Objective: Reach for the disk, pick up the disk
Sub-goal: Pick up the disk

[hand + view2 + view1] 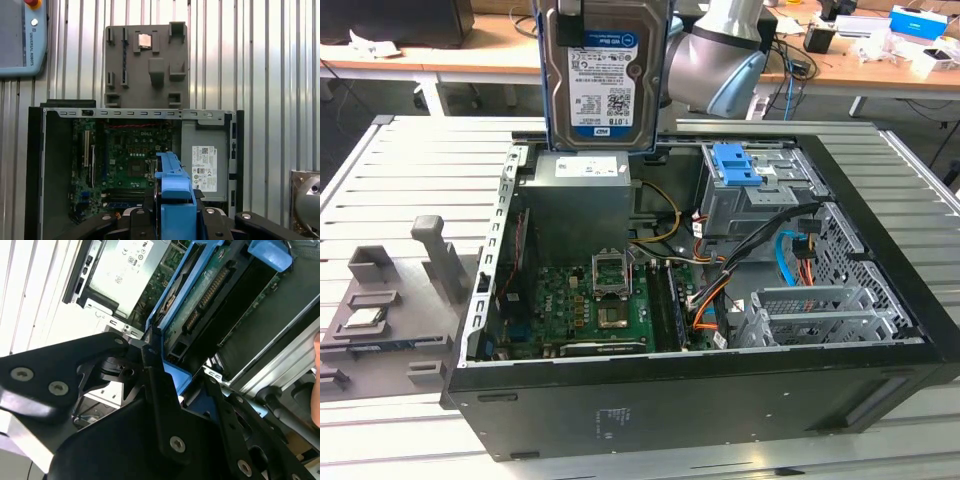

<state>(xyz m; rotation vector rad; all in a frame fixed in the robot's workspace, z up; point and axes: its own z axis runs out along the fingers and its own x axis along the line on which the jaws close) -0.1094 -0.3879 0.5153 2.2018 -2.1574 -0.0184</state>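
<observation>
Aloft, disk (603, 75) between fingers (160, 395)

— What's it all sitting on?
— A ribbed grey metal tabletop (420, 170).
— And behind?
— A long wooden tabletop (470, 60) on white legs, cluttered with cables (788, 62) and boxes (918, 22).

The disk (603, 75) is held upright and hangs below the gripper (186, 382), clamped between its fingers by the blue plastic bracket (175, 200) that frames it. Its silver-grey face, with the white-and-blue barcode label, is turned toward the exterior view. In the second wrist view the opposite face, seemingly a green circuit board with a connector row, is seen extending straight out from the fingertips. No tilt is noticeable.
</observation>
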